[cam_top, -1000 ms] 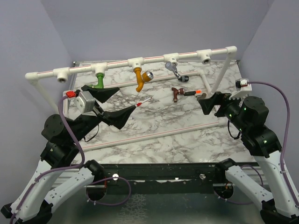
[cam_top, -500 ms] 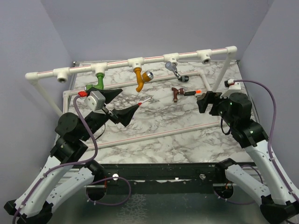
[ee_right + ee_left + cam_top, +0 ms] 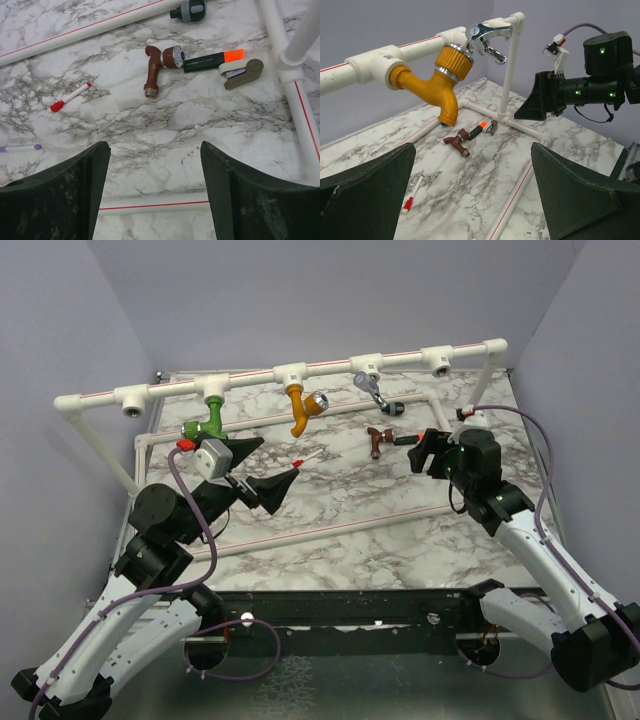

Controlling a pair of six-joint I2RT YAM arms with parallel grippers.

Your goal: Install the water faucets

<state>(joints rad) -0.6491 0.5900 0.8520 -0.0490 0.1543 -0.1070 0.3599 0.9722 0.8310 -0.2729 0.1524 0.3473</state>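
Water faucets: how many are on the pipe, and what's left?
Done: the green faucet, mustard-orange faucet and silver-grey faucet hang from the white pipe. In hand: nothing; the right gripper hovers open near the dark brown faucet, and the left gripper is open and empty. Left: that brown one, lying on the table.

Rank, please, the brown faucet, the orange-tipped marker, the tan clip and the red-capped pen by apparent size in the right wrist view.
1. brown faucet, the bulkiest
2. orange-tipped marker and tan clip: about alike; the marker is longer, the clip wider
3. red-capped pen, the thinnest
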